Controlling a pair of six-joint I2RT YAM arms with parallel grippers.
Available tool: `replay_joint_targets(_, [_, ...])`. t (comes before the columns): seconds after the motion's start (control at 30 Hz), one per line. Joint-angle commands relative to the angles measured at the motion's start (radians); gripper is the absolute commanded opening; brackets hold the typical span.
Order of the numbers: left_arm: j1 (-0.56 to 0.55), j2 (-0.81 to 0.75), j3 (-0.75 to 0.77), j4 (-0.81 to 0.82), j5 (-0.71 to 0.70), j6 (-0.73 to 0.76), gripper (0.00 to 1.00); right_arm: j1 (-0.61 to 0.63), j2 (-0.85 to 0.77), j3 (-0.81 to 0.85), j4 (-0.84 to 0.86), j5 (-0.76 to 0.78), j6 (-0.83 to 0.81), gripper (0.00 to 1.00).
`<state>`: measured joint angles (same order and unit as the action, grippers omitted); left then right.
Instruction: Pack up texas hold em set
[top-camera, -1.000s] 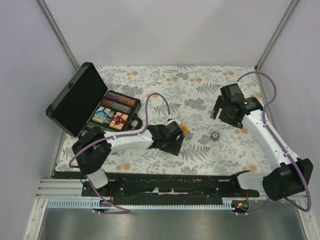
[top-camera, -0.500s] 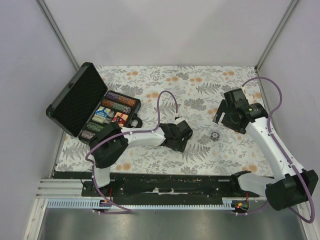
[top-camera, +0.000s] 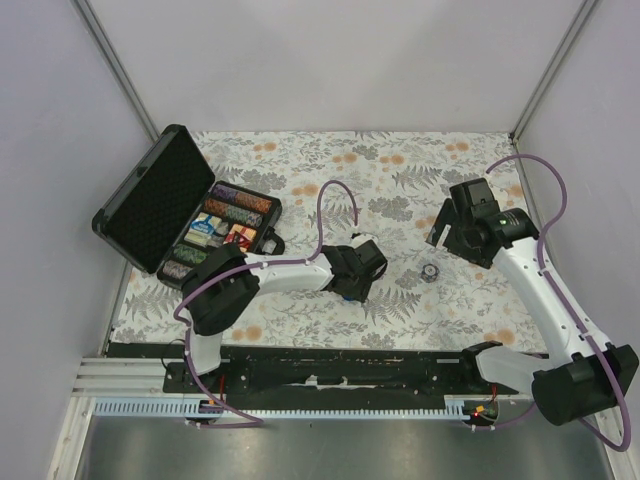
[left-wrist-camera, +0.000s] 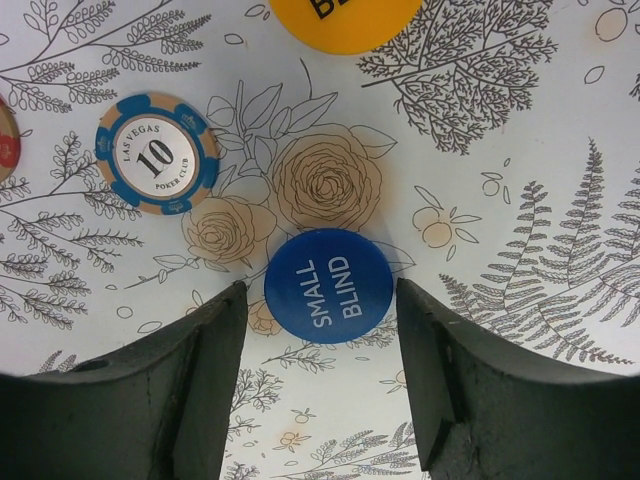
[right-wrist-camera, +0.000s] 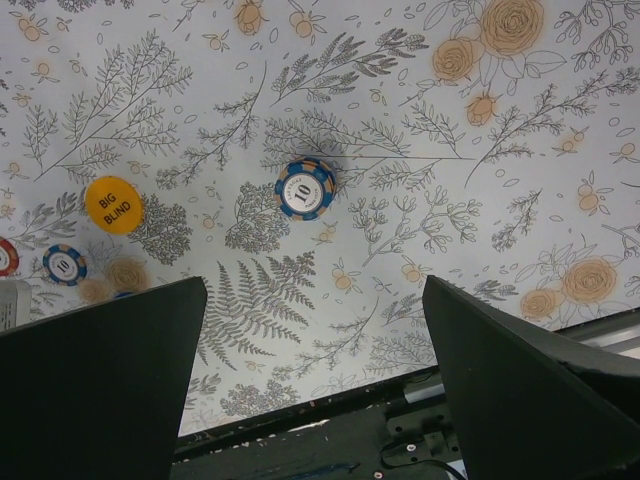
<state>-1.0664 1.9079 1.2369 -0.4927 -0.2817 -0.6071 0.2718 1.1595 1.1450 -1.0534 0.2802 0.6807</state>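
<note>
Jaws of the left gripper (left-wrist-camera: 320, 290) stand apart on either side of the blue button (left-wrist-camera: 328, 286) mid-table, gripping nothing. The right gripper (right-wrist-camera: 315, 288) hangs wide open and empty above a chip (right-wrist-camera: 305, 188). The case (top-camera: 150, 200) lies open, far left.

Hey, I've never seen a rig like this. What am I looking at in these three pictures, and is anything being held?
Two robot arms, left and right, stand at a flowered table. The overhead picture shows both, plus an open case with chips at the left. The other two come from wrist cameras looking down past each gripper's dark fingers. The left gripper is open around a blue SMALL BLIND button, not gripping it; a 10 chip and an orange button lie nearby. The right gripper hangs open above a second 10 chip. Nothing is held.
</note>
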Motion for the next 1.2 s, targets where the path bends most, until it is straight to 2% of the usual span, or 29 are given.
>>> replay_joint_targets(0.0, [-0.004,0.057,0.003,-0.018,0.049,0.01,0.71,-0.006,-0.029,-0.014,0.021,-0.003,0.003,0.98])
replay_joint_targets(0.17, [-0.007,0.052,-0.004,-0.023,0.052,0.021,0.73,-0.005,-0.03,-0.021,0.026,-0.013,-0.001,0.98])
replay_joint_targets(0.3, [-0.006,0.059,-0.007,-0.024,0.059,0.018,0.59,-0.005,-0.029,-0.024,0.03,-0.019,-0.006,0.98])
replay_joint_targets(0.47, [-0.007,0.057,-0.01,-0.024,0.052,-0.005,0.52,-0.006,-0.03,-0.024,0.032,-0.026,-0.007,0.98])
replay_joint_targets(0.83, [0.008,0.023,0.111,-0.127,0.001,-0.031,0.52,-0.006,-0.037,-0.022,0.03,-0.032,-0.009,0.98])
replay_joint_targets(1.17, [0.092,-0.041,0.108,-0.159,-0.039,-0.011,0.52,-0.008,-0.032,-0.019,0.033,-0.03,-0.009,0.98])
